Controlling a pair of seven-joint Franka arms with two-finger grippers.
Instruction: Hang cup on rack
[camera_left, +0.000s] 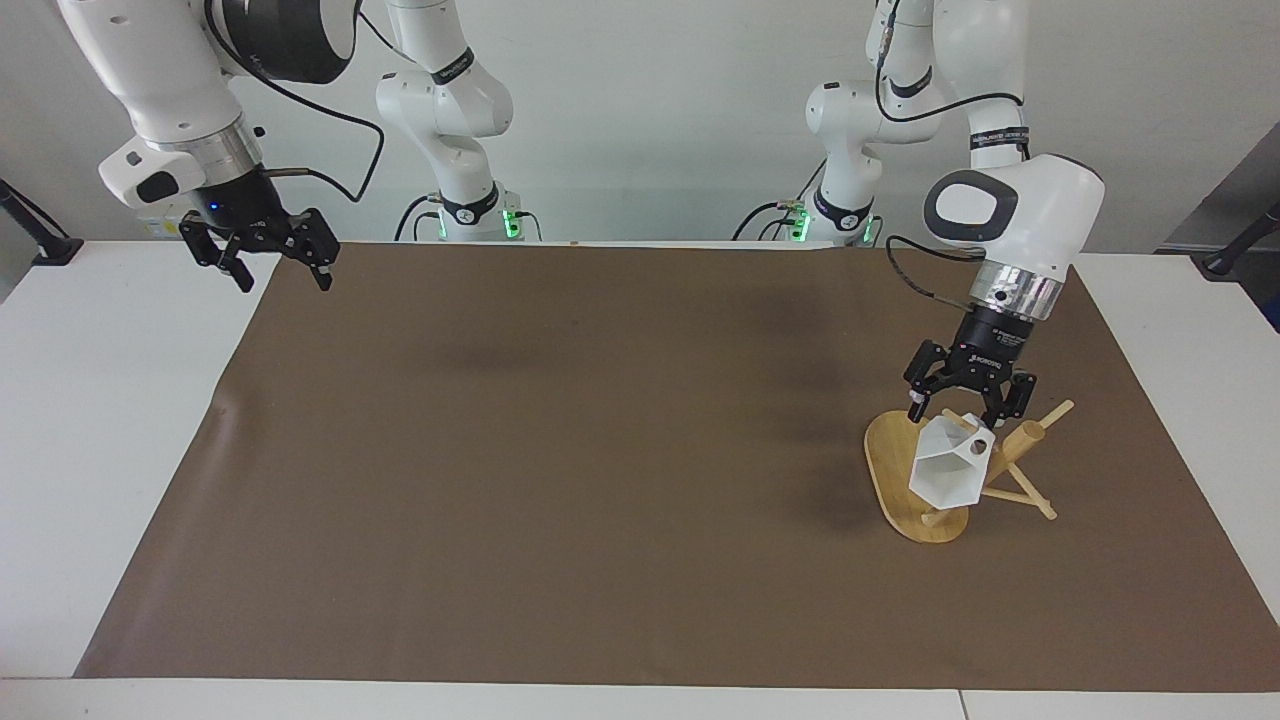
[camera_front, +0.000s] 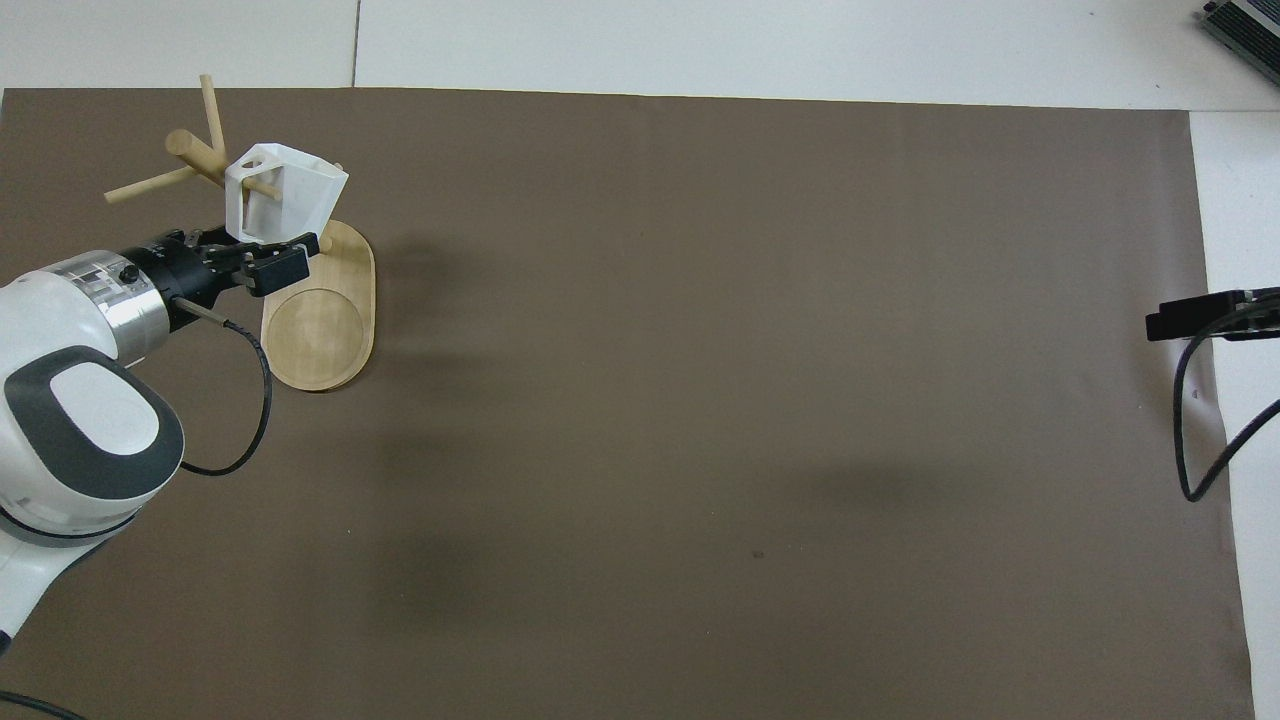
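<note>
Hanging by its pierced handle on a thin peg of the rack (camera_left: 925, 480), the cup (camera_left: 950, 470) is a small white faceted piece, tilted, with its polygonal mouth turned away from the robots and its body over the oval base. Rack: light bamboo mug tree, central pole leaning, stick pegs crossing it, standing on the brown mat (camera_left: 600, 450) toward the left arm's end of the table. Left gripper (camera_left: 968, 410): poised just above the cup's handle, fingers spread apart, gripping nothing; in the facing view a fingertip still reaches the cup's edge. Same cup in the overhead view (camera_front: 283, 192) sits with a peg passing through its handle, the left gripper (camera_front: 262, 258) just beside it over the rack's base (camera_front: 320, 330). Right gripper (camera_left: 278, 268): waiting, raised over the mat's edge at the right arm's end of the table, fingers wide apart, empty.
</note>
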